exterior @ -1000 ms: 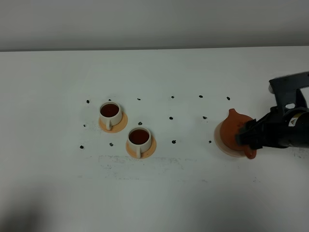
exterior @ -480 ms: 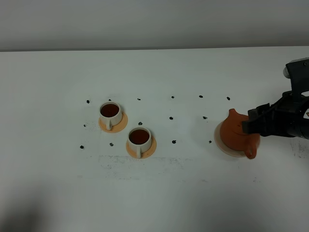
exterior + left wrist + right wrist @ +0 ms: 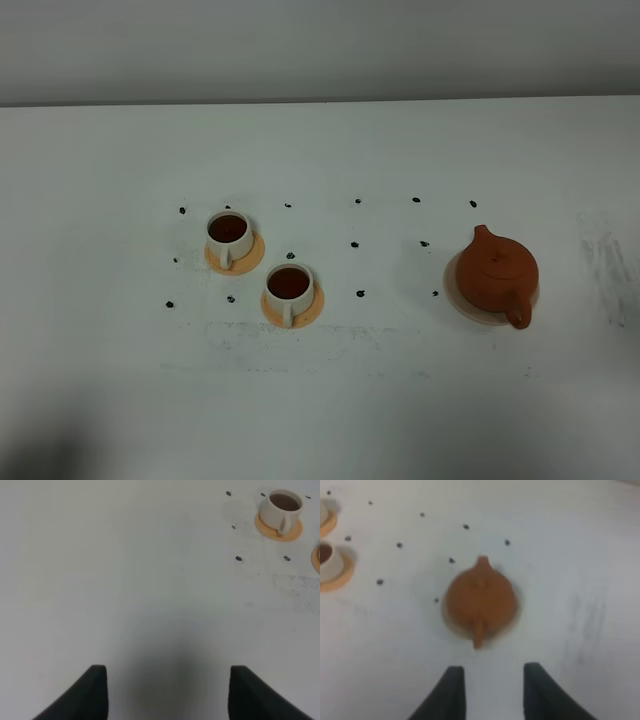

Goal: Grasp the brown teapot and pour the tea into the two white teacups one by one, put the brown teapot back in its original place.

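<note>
The brown teapot (image 3: 496,272) stands upright on its pale beige coaster (image 3: 456,292) at the right of the table; it also shows in the right wrist view (image 3: 480,600). Two white teacups, one at the left (image 3: 228,234) and one nearer the front (image 3: 289,289), sit on orange saucers and hold dark tea. The left cup shows in the left wrist view (image 3: 283,509). My right gripper (image 3: 490,690) is open and empty, pulled back from the teapot's handle side. My left gripper (image 3: 167,692) is open over bare table. Neither arm shows in the high view.
Small black dots (image 3: 355,244) mark the white table (image 3: 330,400) between the cups and the teapot. A scuffed grey patch (image 3: 605,265) lies at the right edge. The table's back edge meets a grey wall (image 3: 320,50).
My right arm has let go of the teapot and drawn back to the right, out of the high view. The teapot stays on its coaster. The cups have not moved.
</note>
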Tool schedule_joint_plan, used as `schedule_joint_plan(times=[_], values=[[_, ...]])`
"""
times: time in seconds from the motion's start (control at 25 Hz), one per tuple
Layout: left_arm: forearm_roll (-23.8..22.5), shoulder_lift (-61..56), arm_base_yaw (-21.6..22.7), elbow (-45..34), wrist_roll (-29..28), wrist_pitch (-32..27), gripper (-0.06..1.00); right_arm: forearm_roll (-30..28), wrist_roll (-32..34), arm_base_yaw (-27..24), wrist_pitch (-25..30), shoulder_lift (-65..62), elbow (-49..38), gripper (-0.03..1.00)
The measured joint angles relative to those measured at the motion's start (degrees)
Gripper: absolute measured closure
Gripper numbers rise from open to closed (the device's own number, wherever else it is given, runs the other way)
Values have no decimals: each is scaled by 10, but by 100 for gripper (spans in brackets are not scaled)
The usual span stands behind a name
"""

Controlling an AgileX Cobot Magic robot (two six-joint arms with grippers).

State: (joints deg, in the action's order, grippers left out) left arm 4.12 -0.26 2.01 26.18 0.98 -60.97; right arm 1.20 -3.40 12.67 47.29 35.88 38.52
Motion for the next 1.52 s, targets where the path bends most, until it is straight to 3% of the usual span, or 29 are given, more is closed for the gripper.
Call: schedule_joint_plan(times=[0.16,0.32,0.44,0.6,1.52], values=[[0,0,0,0,0,0,44,8,23,-52,134,-126,0,75],[0,0,0,0,0,0,44,30,12,-110,200,-193,-3,77],[0,0,0,0,0,0,44,50,-8,-142,194,-239,-34,78],[0,0,0,0,1,0,44,33,-26,-156,174,-292,-85,78],[0,0,-5,0,1,0,44,35,-29,-156,165,-363,-87,78]])
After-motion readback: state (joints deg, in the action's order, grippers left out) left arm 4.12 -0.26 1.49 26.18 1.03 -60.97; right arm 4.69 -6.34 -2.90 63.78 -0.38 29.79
